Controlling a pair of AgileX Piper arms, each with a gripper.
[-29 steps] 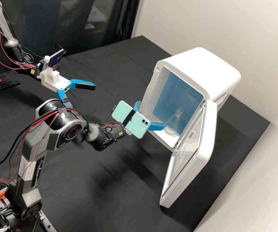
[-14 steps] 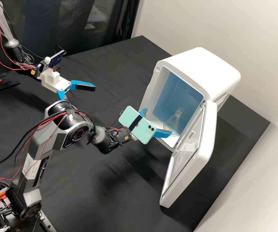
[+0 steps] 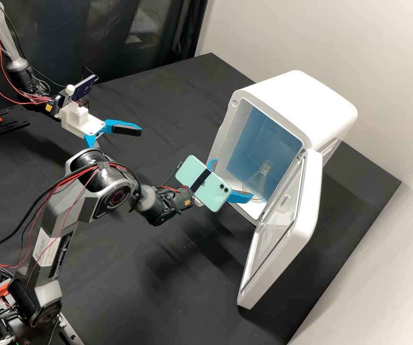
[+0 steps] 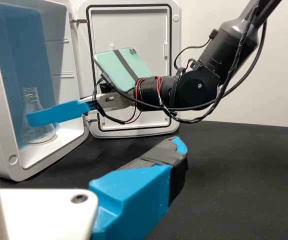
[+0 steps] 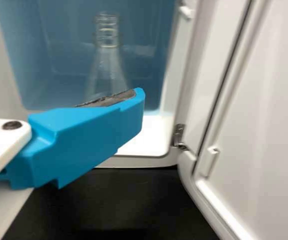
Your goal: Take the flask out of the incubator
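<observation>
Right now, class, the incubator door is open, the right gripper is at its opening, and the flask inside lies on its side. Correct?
No: the flask stands upright, neck up, as the right wrist view shows. The incubator door is open and the right gripper is at its opening.

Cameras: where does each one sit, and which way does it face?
High view: fixed off the arms, looking down at the open incubator; both arms show.
Left wrist view: on left arm, back from the incubator, facing its opening; own fingers, right arm.
Right wrist view: at the opening, facing the flask; own finger.
All share the flask.
</observation>
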